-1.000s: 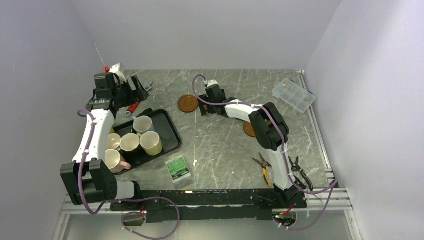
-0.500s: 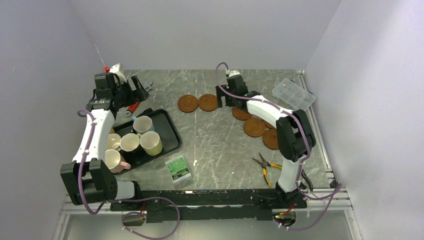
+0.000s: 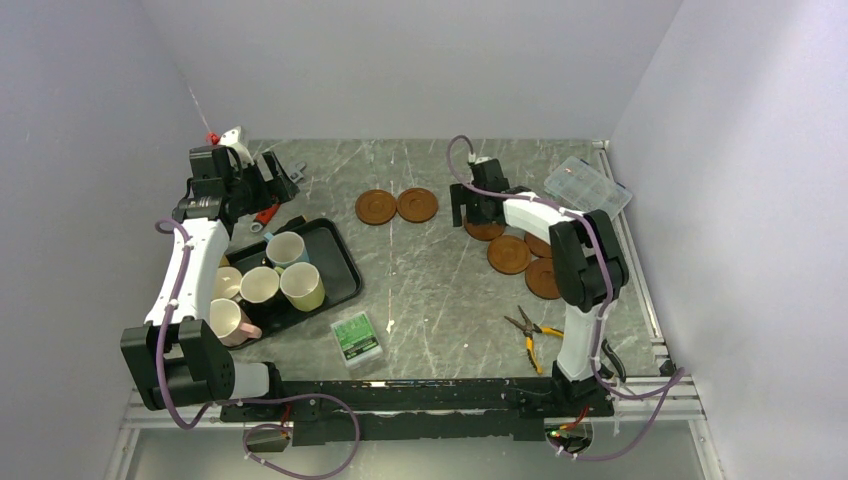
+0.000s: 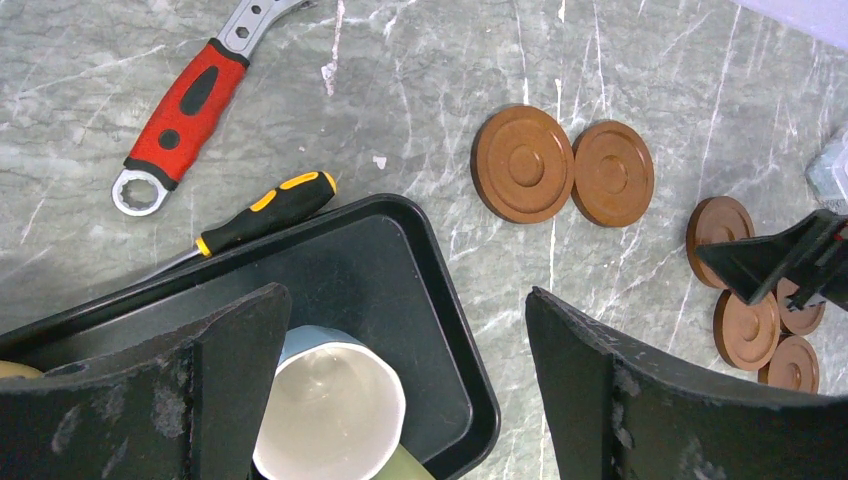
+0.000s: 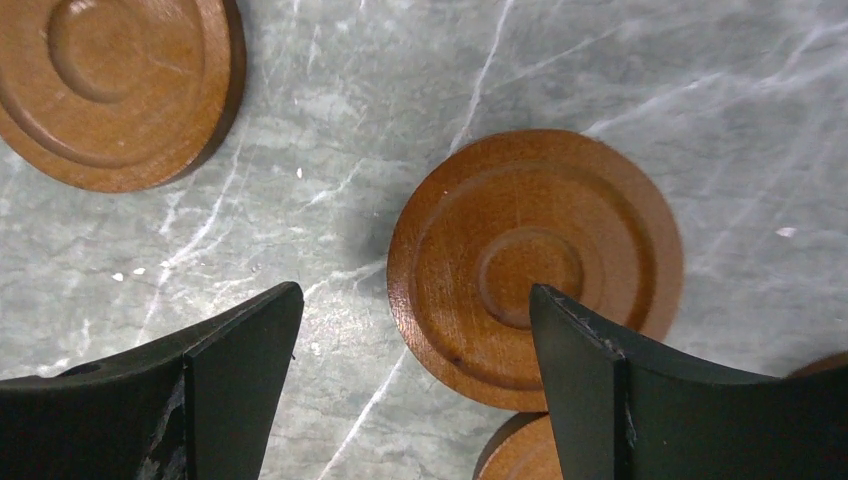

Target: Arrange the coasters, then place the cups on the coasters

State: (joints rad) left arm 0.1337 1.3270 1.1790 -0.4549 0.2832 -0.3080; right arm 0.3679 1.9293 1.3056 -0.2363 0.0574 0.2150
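Two reddish-brown coasters [image 3: 376, 207] [image 3: 417, 205] lie side by side at mid-table. Several more coasters [image 3: 509, 254] are clustered to the right. My right gripper [image 3: 468, 210] hovers open over the cluster's nearest coaster [image 5: 535, 265]. That coaster's left edge lies between the jaws, and the right finger [image 5: 620, 400] covers its middle. My right gripper [image 5: 415, 340] holds nothing. The cups stand in a black tray [image 3: 335, 262]: light blue [image 3: 286, 248], olive-yellow [image 3: 302, 286], pink [image 3: 228, 320] and others. My left gripper [image 4: 405, 370] is open above the light blue cup [image 4: 330, 410] and the tray rim.
A red-handled wrench [image 4: 185, 105] and a screwdriver [image 4: 265, 210] lie behind the tray. A clear plastic organiser box [image 3: 588, 189] sits at the back right. Pliers [image 3: 528, 335] and cutters [image 3: 598, 345] lie at the front right, and a small green box [image 3: 356, 336] at the front.
My right gripper has left a second coaster beside the first and swung right to the coaster cluster. The left arm has not moved.
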